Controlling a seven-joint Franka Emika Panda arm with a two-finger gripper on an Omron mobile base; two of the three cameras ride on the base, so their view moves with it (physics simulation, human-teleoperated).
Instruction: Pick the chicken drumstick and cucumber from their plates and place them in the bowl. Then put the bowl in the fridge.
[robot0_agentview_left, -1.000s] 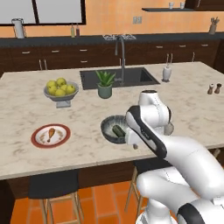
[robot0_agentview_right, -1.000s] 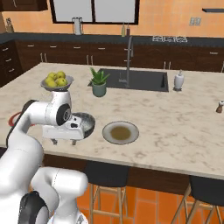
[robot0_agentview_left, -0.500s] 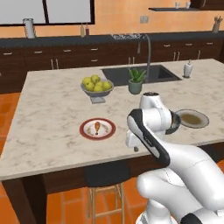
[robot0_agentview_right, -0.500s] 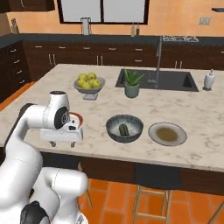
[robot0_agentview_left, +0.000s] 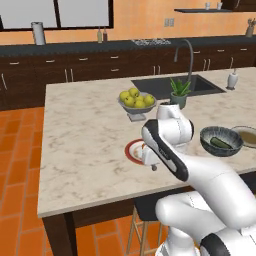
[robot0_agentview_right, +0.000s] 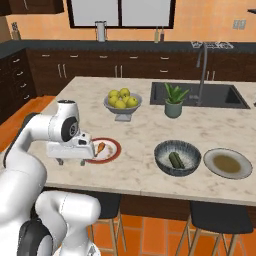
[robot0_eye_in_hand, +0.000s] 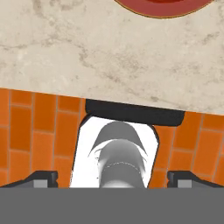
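Gripper (robot0_agentview_right: 70, 160) hangs low over the counter's near edge, fingers spread wide and empty. Since a second ago the base has driven along the counter, bringing the red-rimmed plate (robot0_agentview_right: 114, 152) within reach, so the drumstick pick looks next. The drumstick (robot0_agentview_right: 100, 147) lies on that plate, just beside the gripper. Beyond the plate, away from the gripper, the cucumber (robot0_agentview_right: 175, 160) already rests in the bowl (robot0_agentview_right: 177, 158).

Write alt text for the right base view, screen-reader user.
White robot arm's gripper hovers beside a red-rimmed plate holding a chicken drumstick on a marble island. To the right, a dark bowl holds a cucumber, next to an empty olive plate.
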